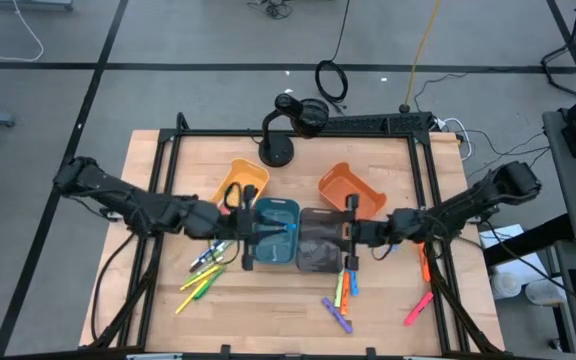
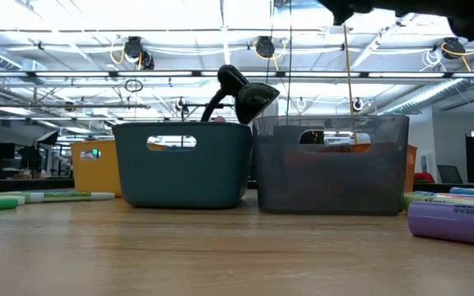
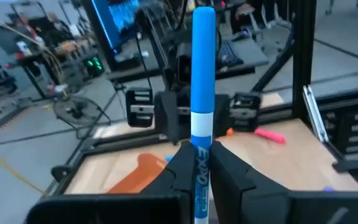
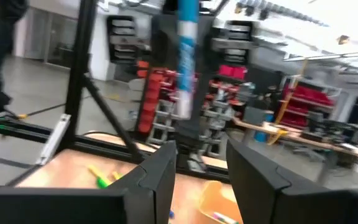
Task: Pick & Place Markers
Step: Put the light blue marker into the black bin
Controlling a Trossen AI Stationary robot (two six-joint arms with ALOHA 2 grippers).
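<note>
My left gripper (image 1: pixel 256 232) hovers over the teal bin (image 1: pixel 278 215), shut on a blue marker (image 3: pixel 202 68) that stands upright with its blue cap on top. My right gripper (image 1: pixel 341 232) faces it from over the grey bin (image 1: pixel 318 252). It is open, and its wrist view shows the blue marker (image 4: pixel 186 56) ahead of its two fingers (image 4: pixel 160 171), apart from them. Other markers lie flat on the table: yellow and green ones (image 1: pixel 203 278) at the near left, purple and blue ones (image 1: pixel 336 310) in front of the grey bin, and a pink one (image 1: pixel 418 308). My left gripper pinches the blue marker's white labelled barrel (image 3: pixel 200 163) between its two fingers, below the cap. The fingers reach about level from the table's left and lie across the marker. The marker stands upright in the hold, lifted clear above the bins.
A yellow bin (image 1: pixel 244 183) and an orange bin (image 1: pixel 349 189) stand behind the teal and grey ones. A black lamp-like stand (image 1: pixel 280 140) sits at the far middle. A black frame (image 1: pixel 298 133) edges the table. Orange markers (image 1: pixel 424 262) lie under the right arm.
</note>
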